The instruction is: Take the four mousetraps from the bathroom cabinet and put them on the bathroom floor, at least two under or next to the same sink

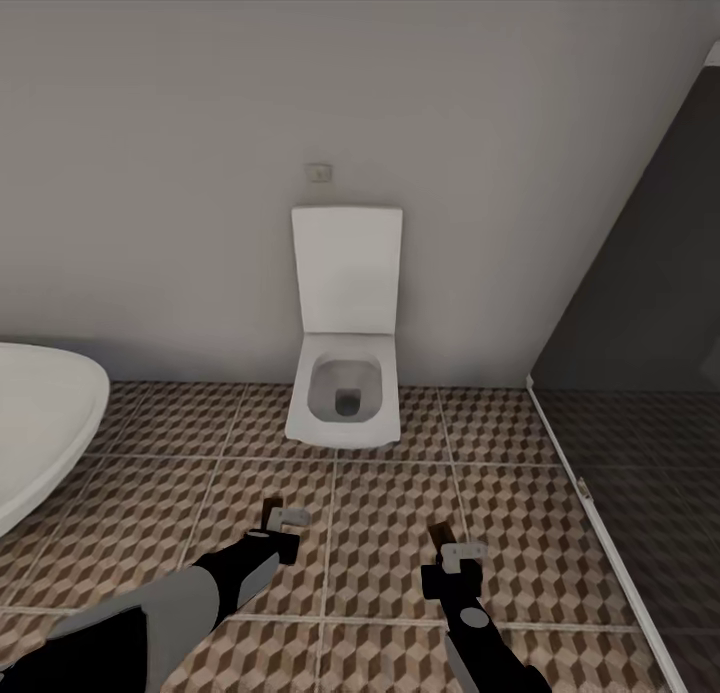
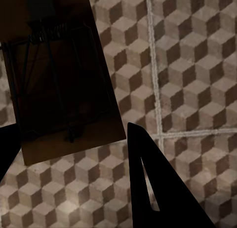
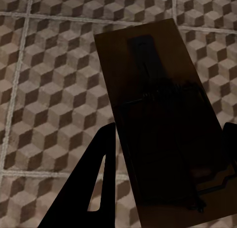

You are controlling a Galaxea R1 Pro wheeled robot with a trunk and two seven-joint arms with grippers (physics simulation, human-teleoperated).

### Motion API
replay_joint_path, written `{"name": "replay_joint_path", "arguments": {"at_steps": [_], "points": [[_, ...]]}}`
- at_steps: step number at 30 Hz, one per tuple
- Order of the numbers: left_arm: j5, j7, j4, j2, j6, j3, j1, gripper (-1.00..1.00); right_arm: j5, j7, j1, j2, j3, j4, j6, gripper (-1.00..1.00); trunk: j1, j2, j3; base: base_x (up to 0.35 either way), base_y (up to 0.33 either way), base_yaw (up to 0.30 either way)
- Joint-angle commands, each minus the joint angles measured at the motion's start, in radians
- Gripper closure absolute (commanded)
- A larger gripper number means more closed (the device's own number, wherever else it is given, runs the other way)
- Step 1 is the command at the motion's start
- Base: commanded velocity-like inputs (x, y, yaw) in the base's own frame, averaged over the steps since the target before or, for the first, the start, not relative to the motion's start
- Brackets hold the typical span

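Wooden mousetraps sit clamped above cube-patterned bathroom floor.

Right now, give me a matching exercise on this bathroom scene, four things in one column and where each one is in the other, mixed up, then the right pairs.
Things:
1. toilet
2. bathtub
3. mousetrap in the left gripper
4. dark glass panel

Places or states:
A. at the left edge of the head view
B. against the back wall, lid raised
C. along the right side of the head view
D. held above the bathroom floor

Pairs: 1-B, 2-A, 3-D, 4-C
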Motion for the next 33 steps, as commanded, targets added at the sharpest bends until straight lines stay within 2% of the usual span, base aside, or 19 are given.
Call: {"name": "replay_joint_path", "arguments": {"at_steps": [1, 33], "points": [[0.001, 0.007, -0.003, 0.000, 0.006, -0.006, -0.001, 1.00, -0.003, -0.008, 0.000, -0.001, 0.004, -0.001, 0.004, 1.00, 0.004, -0.008, -0.006, 0.000, 0.000, 0.000], [0.001, 0.007, -0.002, 0.000, 0.005, -0.007, -0.001, 1.00, -0.003, -0.008, 0.000, -0.001, 0.004, -0.001, 0.004, 1.00, 0.127, -0.232, -0.157, 0.000, 0.000, 0.000]]}}
